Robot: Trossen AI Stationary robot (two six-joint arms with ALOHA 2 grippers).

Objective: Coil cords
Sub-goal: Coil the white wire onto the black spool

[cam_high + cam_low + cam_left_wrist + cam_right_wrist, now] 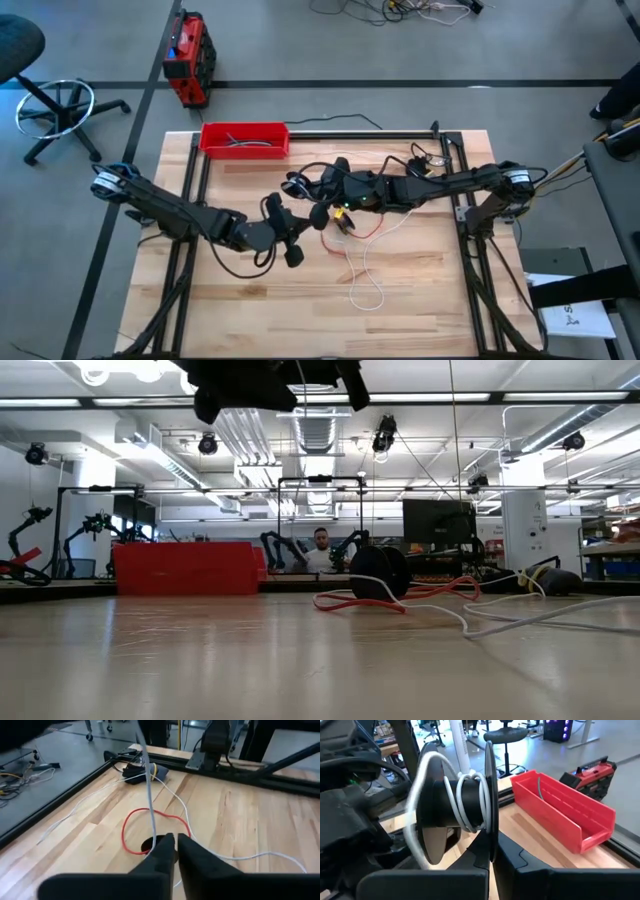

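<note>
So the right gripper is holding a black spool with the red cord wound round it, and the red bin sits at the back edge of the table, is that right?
Not quite: the cord wound round the black spool is the white cord, not the red one. The right wrist view shows this. The red cord lies loose on the table. The right gripper does hold the spool, and the red bin sits at the back edge.

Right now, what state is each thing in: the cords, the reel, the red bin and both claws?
White cord: few turns on black spool, rest loose on table.
Black spool: held up sideways.
Red cord: unwound, loose loop on table.
Red bin: open, grey cables inside.
Left gripper: jaws shut on white cord.
Right gripper: jaws shut on black spool.
</note>
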